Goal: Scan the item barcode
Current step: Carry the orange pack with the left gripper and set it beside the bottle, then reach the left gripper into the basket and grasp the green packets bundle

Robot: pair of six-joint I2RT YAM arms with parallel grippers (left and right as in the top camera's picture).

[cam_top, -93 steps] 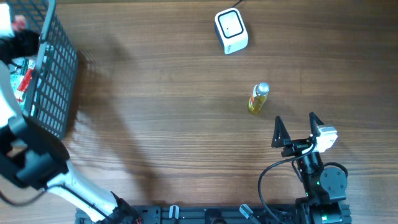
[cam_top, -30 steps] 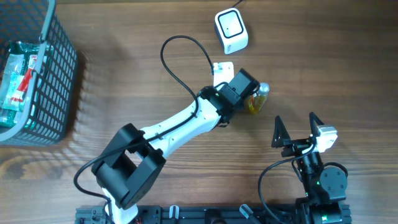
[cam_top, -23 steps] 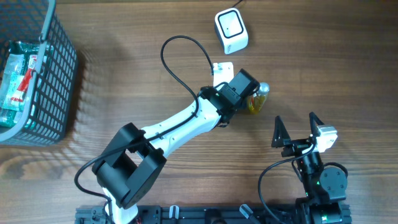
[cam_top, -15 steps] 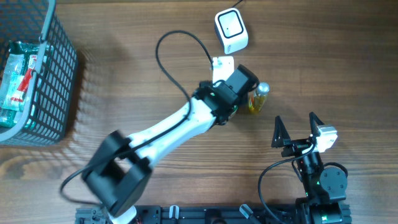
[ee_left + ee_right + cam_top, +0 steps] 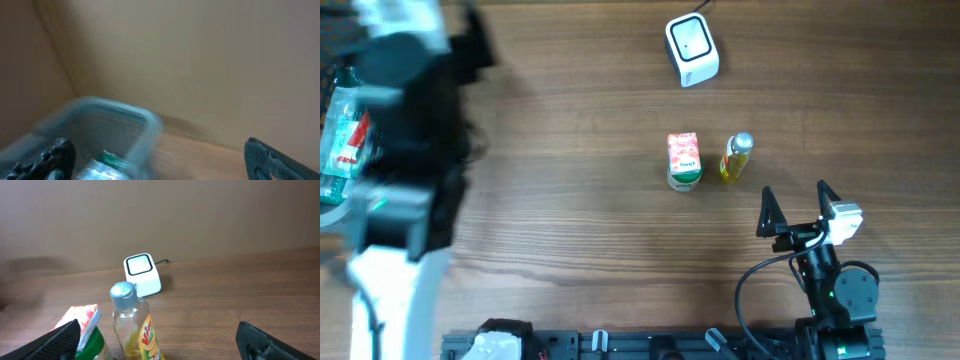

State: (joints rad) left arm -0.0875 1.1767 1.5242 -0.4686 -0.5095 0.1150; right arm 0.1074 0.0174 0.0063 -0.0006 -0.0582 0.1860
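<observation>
On the table [image 5: 570,220], slightly right of its middle, a pink-and-green carton [image 5: 683,160] stood beside a yellow silver-capped bottle [image 5: 736,158]; left claw [image 5: 157,160] and right claw [image 5: 795,192] gaped wide, empty.

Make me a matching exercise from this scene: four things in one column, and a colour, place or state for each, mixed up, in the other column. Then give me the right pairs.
Things
1. scanner
2. bottle
3. pack
4. right gripper

Descriptions
A. yellow with a silver cap
B. open and empty
C. white, standing alone at the far side
D. pink top, green bottom

Pairs: 1-C, 2-A, 3-D, 4-B
</observation>
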